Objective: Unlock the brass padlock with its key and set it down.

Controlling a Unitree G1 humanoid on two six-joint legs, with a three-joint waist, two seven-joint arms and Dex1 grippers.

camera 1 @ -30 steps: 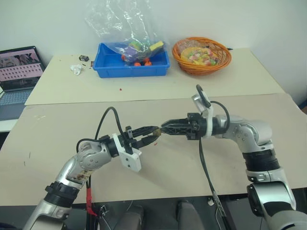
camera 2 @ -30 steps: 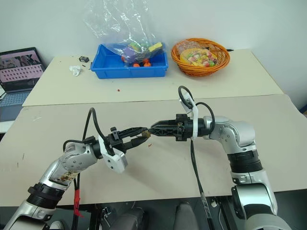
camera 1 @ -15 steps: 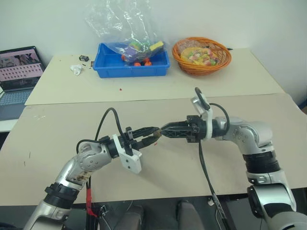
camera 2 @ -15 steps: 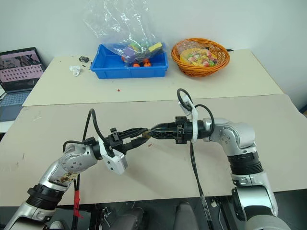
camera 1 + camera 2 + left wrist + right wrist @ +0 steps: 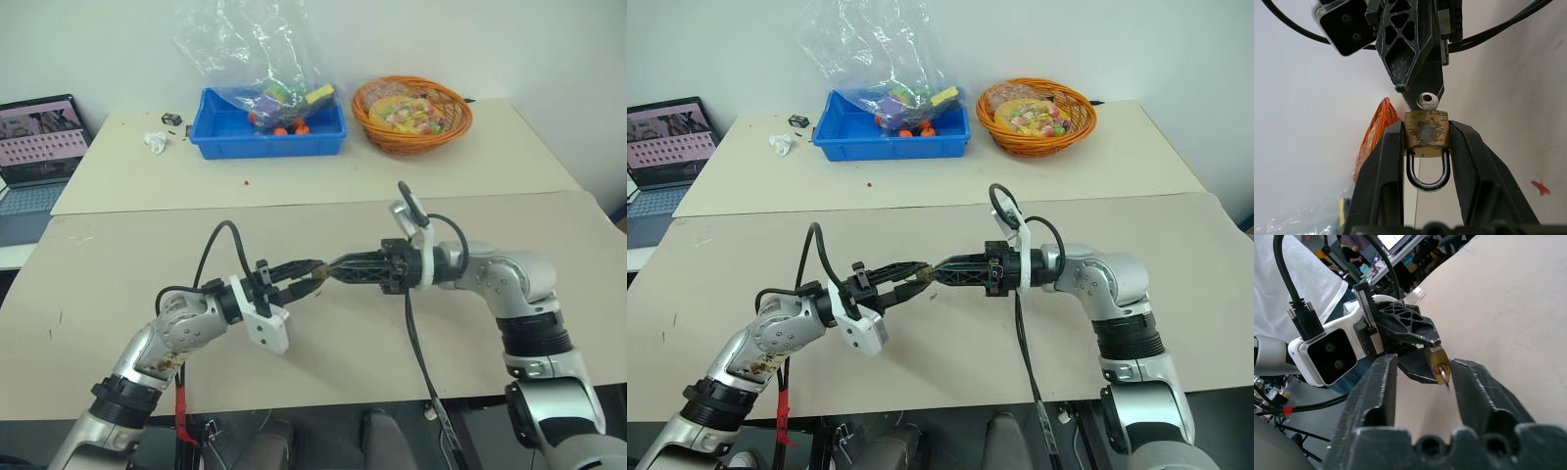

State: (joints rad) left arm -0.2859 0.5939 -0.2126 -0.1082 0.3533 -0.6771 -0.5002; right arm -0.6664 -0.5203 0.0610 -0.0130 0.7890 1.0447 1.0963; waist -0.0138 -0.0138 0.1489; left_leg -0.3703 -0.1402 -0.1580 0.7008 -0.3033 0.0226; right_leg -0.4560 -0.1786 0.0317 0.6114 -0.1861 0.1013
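Left gripper [image 5: 1425,142]: its two black fingers pinch one brass padlock [image 5: 1426,129] by the body, held above the near table [image 5: 98,333], shackle loop toward the wrist. One silver key [image 5: 1427,101] sits in the padlock's far end. No writing readable on the worn brass.

Right gripper [image 5: 333,268]: tips meet the left's over the table; in its own wrist view the two fingers stand either side of the key, not pressing it, narrowly parted.

Far table: one blue bin [image 5: 269,132] under one clear plastic bag [image 5: 245,49], one orange basket [image 5: 411,113]. One laptop [image 5: 39,147] at left; screen text illegible.
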